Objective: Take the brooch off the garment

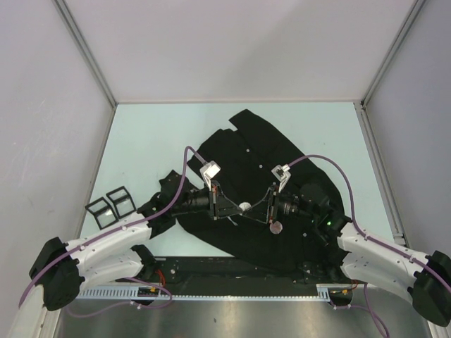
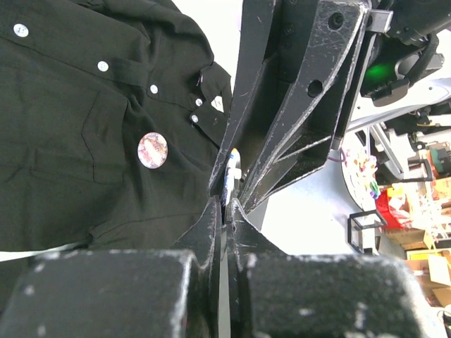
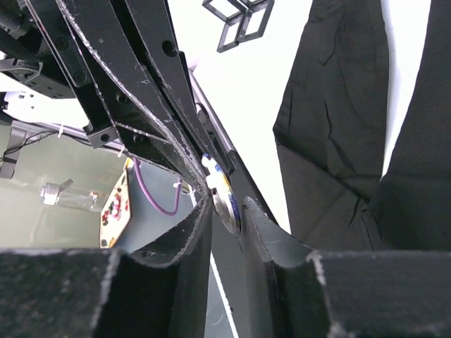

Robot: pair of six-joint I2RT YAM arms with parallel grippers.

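A black shirt (image 1: 246, 141) lies spread across the desk (image 1: 155, 134), button side up. Above its middle, both arms meet at a small round brooch (image 1: 244, 207) held off the cloth. The right tool (image 3: 224, 211) is clamped on it, a finger on each face. The left tool (image 2: 227, 208) has its fingers nearly together at the brooch's rim, though it cannot be told whether they pinch it. A second round badge (image 2: 152, 150) sits on the shirt near the buttons.
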